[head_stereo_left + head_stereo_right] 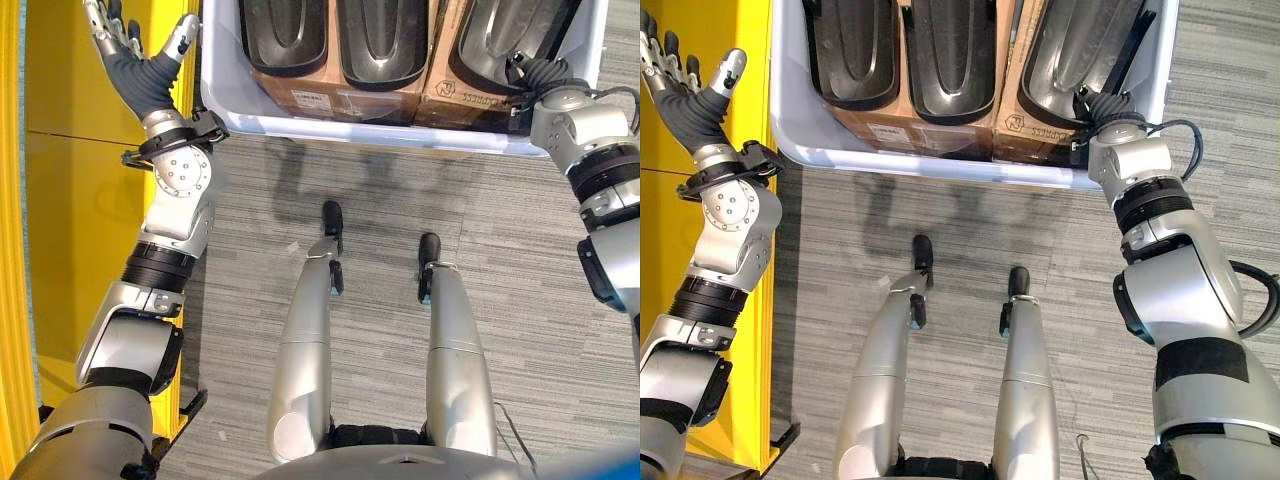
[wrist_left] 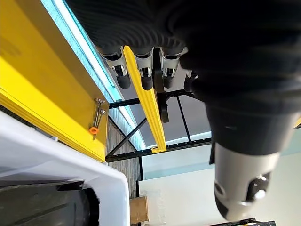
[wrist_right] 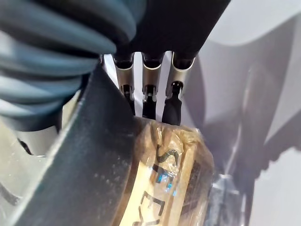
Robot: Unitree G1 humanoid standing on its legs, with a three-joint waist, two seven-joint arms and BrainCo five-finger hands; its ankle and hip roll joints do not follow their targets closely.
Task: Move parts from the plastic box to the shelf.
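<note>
Left robot hand (image 1: 135,60) raised before yellow shelf (image 1: 80,190), fingers spread, empty. Black parts (image 1: 380,40) lie in white plastic box (image 1: 330,135) atop cardboard boxes (image 1: 340,100). Right robot hand (image 1: 1102,105) reaches onto rightmost part (image 1: 1080,50); grip state unclear. Parts look rigid, smooth, likely slippery; grasp by rim.

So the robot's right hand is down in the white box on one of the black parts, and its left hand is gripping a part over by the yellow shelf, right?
Not quite. The left hand holds nothing: in the left eye view its fingers are spread open over the yellow shelf. The rest stands: the right hand reaches into the white box at a black part.
</note>
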